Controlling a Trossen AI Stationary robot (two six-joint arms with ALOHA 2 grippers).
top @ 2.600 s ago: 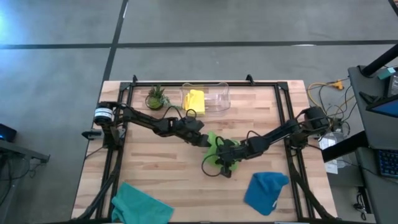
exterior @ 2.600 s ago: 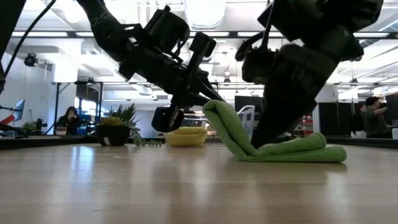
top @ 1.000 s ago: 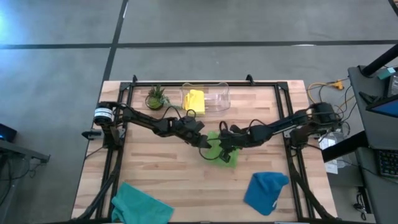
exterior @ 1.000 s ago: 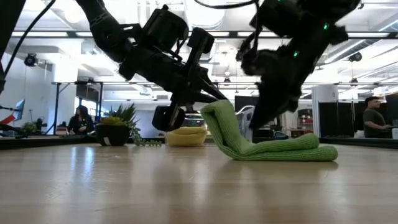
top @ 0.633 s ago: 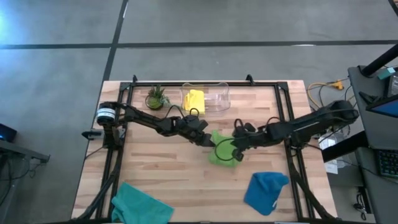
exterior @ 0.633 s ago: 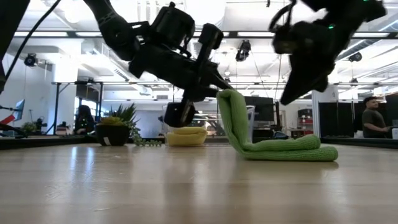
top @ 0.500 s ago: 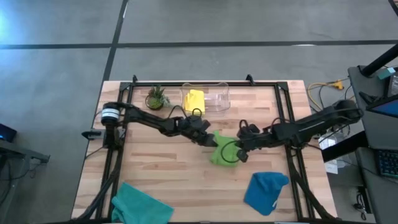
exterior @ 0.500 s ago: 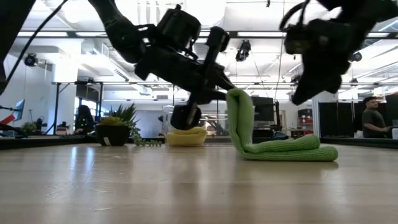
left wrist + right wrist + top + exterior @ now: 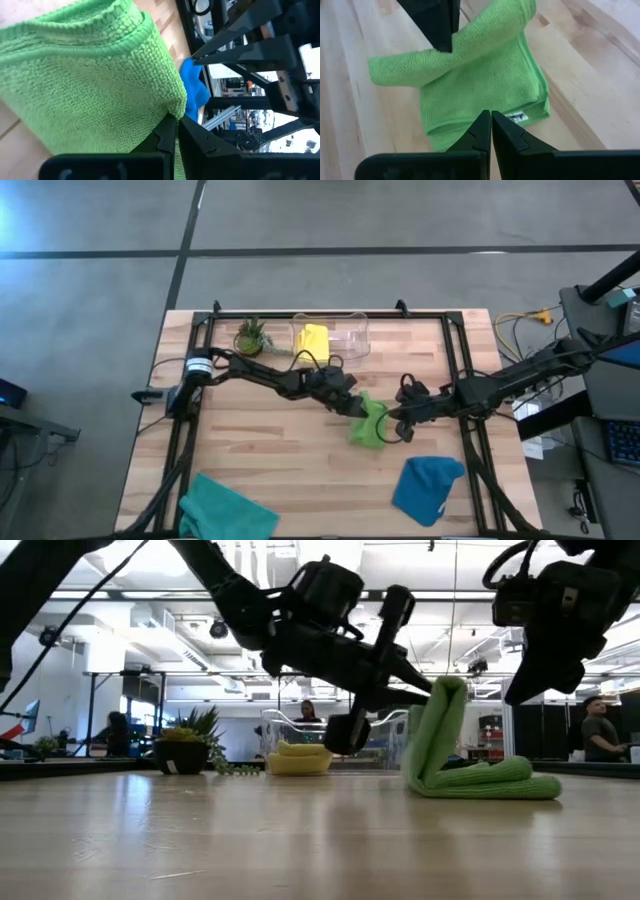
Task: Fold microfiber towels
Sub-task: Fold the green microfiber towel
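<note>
On my wooden table (image 9: 250, 450), the lime green towel (image 9: 367, 423) lies mid-table, its layers stacked and one edge lifted upright. My left gripper (image 9: 362, 409) is pinched closed on that raised edge. My right gripper (image 9: 392, 424), fingers together and holding nothing, hovers just beside the towel.

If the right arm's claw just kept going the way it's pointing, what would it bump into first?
Most likely the lime green towel. The right gripper, shut and empty, points straight at the folded part on the table, with the lifted flap held by the left gripper just beyond. How far off it is I can't judge.
</note>
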